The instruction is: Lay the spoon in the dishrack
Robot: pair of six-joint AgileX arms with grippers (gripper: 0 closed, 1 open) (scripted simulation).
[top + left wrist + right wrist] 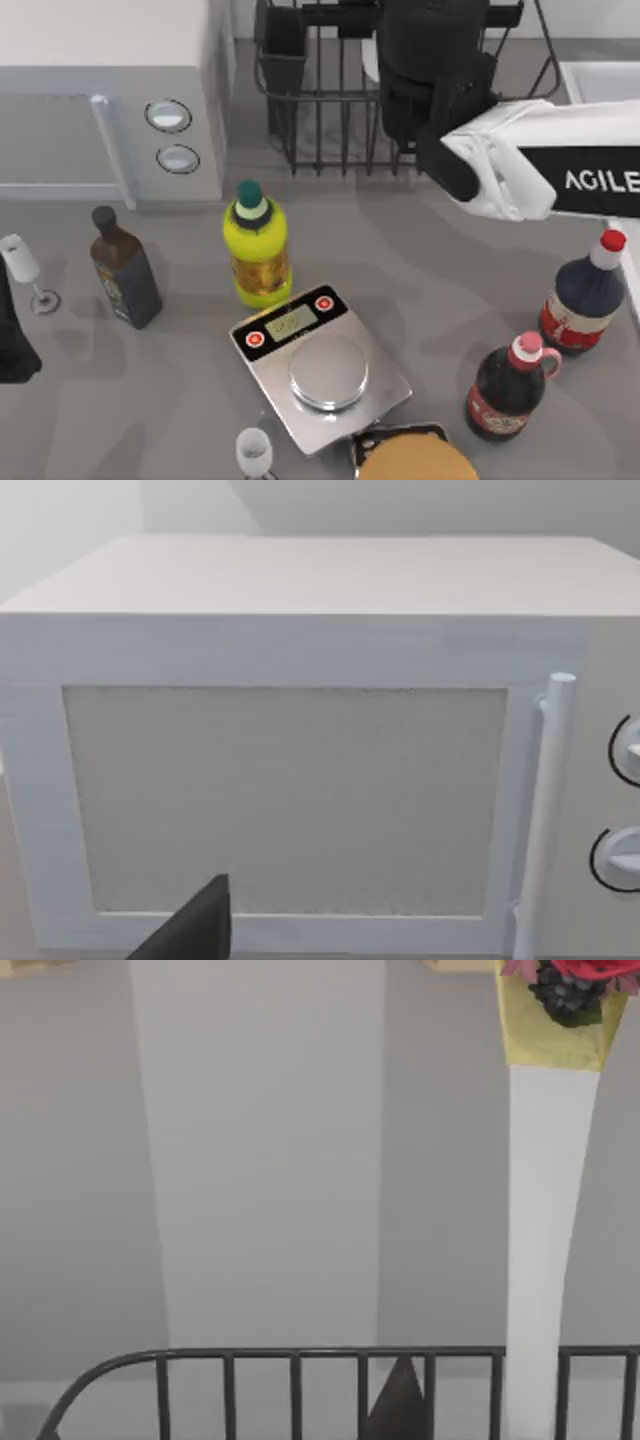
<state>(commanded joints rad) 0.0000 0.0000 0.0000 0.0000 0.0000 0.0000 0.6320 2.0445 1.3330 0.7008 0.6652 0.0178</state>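
The dishrack [320, 120], a black wire basket with upright bars and a dark utensil cup at its left corner, stands at the back of the table. My right gripper [430, 60] hangs over the rack's right half, its black wrist covering what lies below. In the right wrist view the rack's top rail and bars [300, 1380] run along the lower edge against a pale wall. The spoon partly shows at the rack, just left of the black wrist. My left gripper [10, 340] is parked at the table's left edge, facing the microwave [300, 780].
A white microwave [110, 100] stands left of the rack. A yellow bottle [257, 245], a dark bottle [125, 270] and a wine glass [25, 265] stand mid-left. A kitchen scale [320, 365] sits at the front, with two dark bottles [585, 295] [510, 385] at the right.
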